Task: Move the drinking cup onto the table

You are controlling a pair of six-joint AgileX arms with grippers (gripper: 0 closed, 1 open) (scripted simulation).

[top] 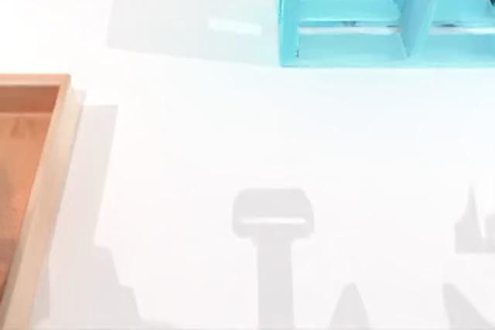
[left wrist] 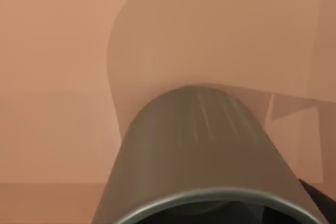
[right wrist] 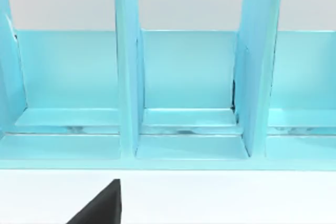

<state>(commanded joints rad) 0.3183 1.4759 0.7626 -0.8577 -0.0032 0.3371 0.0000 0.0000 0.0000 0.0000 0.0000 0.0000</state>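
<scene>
The counter [top: 255, 137] was a broad, flat, glossy white surface, carrying soft grey shadows of the arms along its near edge. At its far right stood a turquoise shelf unit [top: 371, 13], smooth and painted, its upright dividers splitting it into open compartments; the right wrist view faced these compartments [right wrist: 184, 77] straight on, with a strip of white counter in front of them and a dark wedge, part of the right hand [right wrist: 100, 205], at the frame's edge. Whether that right hand was spread or pressed together could not be told.

At the counter's left edge lay an orange-brown wooden tray [top: 48, 191] with a raised, paler rim and a flat matte floor.

In the left wrist view, the drinking cup [left wrist: 194, 150] sat right up against the left hand's camera, a plain grey-olive cylinder with a smooth, faintly streaked wall, a thin lighter rim and a dark inside. Behind it spread the tray floor [left wrist: 58, 87], so the cup was over the tray, not the counter. Whether the left hand was pinching the cup could not be told.
</scene>
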